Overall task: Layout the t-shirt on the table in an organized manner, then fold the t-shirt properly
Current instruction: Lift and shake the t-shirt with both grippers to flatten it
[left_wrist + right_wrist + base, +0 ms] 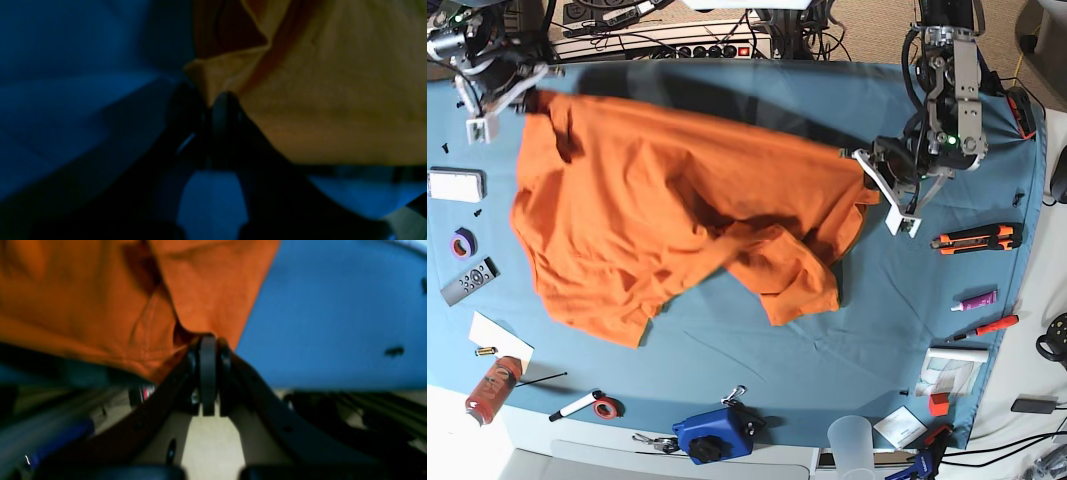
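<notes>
The orange t-shirt (677, 220) is spread crumpled across the blue-teal table (907, 300), with its lower part folded over itself. My left gripper (861, 162) is shut on the shirt's right edge; the left wrist view shows its fingers (223, 110) pinching a fabric corner (333, 83) above the table (66, 66). My right gripper (535, 92) is shut on the shirt's far left corner; the right wrist view shows its fingers (208, 353) clamped on a hem (83, 296), with the table (333, 323) beyond. The shirt is held stretched between both grippers and casts a shadow behind.
On the left edge lie a white box (454, 184), purple tape (463, 242), a remote (469, 281) and an orange bottle (489, 390). Along the front are a marker (577, 405), a blue device (712, 437) and a plastic cup (852, 440). An orange knife (975, 240) and a red pen (989, 327) lie on the right.
</notes>
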Controlling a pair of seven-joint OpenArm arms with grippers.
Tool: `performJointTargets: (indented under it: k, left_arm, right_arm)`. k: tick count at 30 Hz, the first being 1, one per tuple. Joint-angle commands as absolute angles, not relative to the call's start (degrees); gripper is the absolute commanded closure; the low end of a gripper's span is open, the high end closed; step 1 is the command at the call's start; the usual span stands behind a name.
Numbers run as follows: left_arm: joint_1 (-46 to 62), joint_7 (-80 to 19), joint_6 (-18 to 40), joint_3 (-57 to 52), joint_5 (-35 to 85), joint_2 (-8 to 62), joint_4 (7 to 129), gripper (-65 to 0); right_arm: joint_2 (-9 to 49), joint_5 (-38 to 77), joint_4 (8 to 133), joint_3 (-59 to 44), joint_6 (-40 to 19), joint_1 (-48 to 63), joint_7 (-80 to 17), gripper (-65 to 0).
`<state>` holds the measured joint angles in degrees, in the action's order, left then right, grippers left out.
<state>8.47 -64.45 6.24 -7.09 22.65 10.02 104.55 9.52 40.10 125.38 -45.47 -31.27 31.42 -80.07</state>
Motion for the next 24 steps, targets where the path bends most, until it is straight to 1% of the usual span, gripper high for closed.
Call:
performJointTargets:
  k: [1, 4, 9, 13, 18, 21, 24]
  left_arm:
    - [9.4, -65.6, 6.1, -7.3, 22.1, 10.4, 105.3, 0.0]
    - [11.3, -65.7, 6.1, -7.3, 22.1, 10.6, 105.3, 0.0]
    - [14.6, -66.5, 7.6, -7.3, 21.2, 10.7, 105.4, 0.0]
    - [17.0, -66.5, 7.5, -7.3, 21.2, 12.7, 105.4, 0.0]
    - [19.4, -66.6, 5.8, -7.3, 21.1, 15.9, 105.6, 0.0]
    - [19.7, -66.5, 6.0, -7.3, 21.4, 16.0, 105.6, 0.0]
    - [19.5, -66.6, 7.0, -7.3, 22.7, 16.1, 105.6, 0.0]
  right_arm:
    - [10.3, 38.3, 126.3, -46.0, -31.2, 32.4, -78.9, 0.0]
    - [10.3, 36.2, 126.3, -46.0, -31.0, 33.0, -76.8, 0.0]
    - [10.3, 33.8, 126.2, -46.0, -31.0, 33.1, -78.2, 0.0]
    - [10.3, 29.9, 123.9, -46.0, -30.3, 33.0, -76.2, 0.0]
    - [10.3, 30.1, 117.6, -46.0, -30.2, 32.9, -73.1, 0.0]
    - [10.3, 32.4, 115.3, -46.0, -30.4, 32.8, -72.6, 0.0]
    - [10.3, 36.0, 115.4, -46.0, -34.3, 32.6, -73.9, 0.0]
